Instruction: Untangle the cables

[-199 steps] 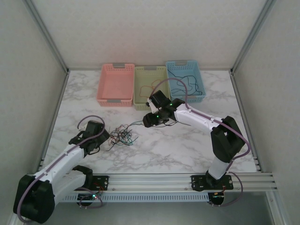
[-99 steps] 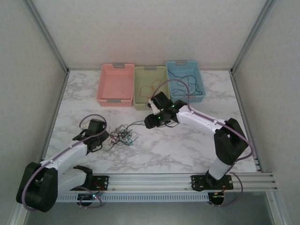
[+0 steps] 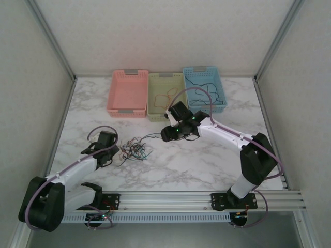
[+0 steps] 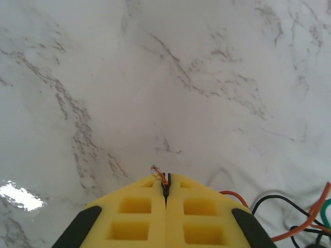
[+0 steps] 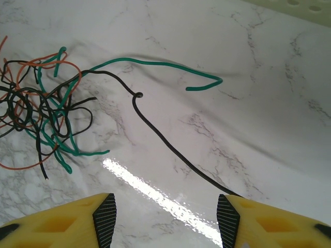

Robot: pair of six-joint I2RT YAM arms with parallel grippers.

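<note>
Honestly, my left end effector (image 4: 165, 182) is clamped tight on just the tip of a red cable (image 4: 162, 177), so a pull might slip it free or cinch the tangle of cables (image 3: 135, 150) beside it on the table (image 3: 207, 165). Right end effector (image 5: 165, 206) hovers, fingers spread, above a black cable (image 5: 181, 161).

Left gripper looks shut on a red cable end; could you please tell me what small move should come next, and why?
Probably draw the left gripper slowly away from the tangle. Its jaws are shut on the end of the red cable, bare tip poking out, while the right gripper hangs open over a loose black cable, holding nothing.
</note>
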